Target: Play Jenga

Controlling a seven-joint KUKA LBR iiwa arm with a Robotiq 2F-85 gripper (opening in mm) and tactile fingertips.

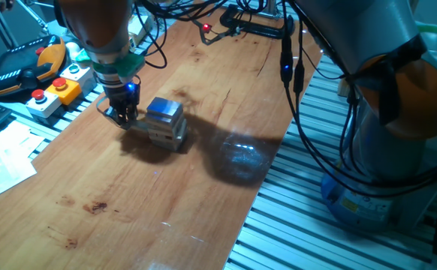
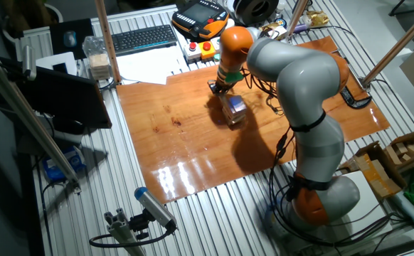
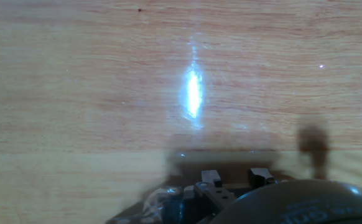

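Looking across one fixed view: button boxes (image 1: 57, 91) and an orange-black pendant (image 1: 23, 71) sit at the far left edge of the wooden surface (image 1: 128, 202), papers (image 1: 1, 161) below them, cables (image 1: 293, 75) hanging over the right side. Tower (image 1: 165, 122) stands mid-surface, pale stacked blocks, top looks blue in the glare. Pincer (image 1: 121, 116) is low, just left of the tower, fingertips near the surface by the bottom layers; touching or not, cannot tell. Open or closed, cannot tell.

Other fixed view: keyboard (image 2: 144, 39) and papers (image 2: 150, 67) beyond the surface (image 2: 186, 142), a small jar (image 2: 99, 60) holding something pale at the corner, pendant (image 2: 203, 18) and button boxes (image 2: 201, 50) behind the arm. Tower (image 2: 233, 108) sits on the far half of the surface, right under the bent arm, pincer (image 2: 218, 87) at its far side. Arm blocks much of that spot.

Hand view: mostly bare wood (image 3: 106, 93) with a bright glare streak; fingers (image 3: 211, 179) peek in at the bottom edge, blurred. Tower not in this view.
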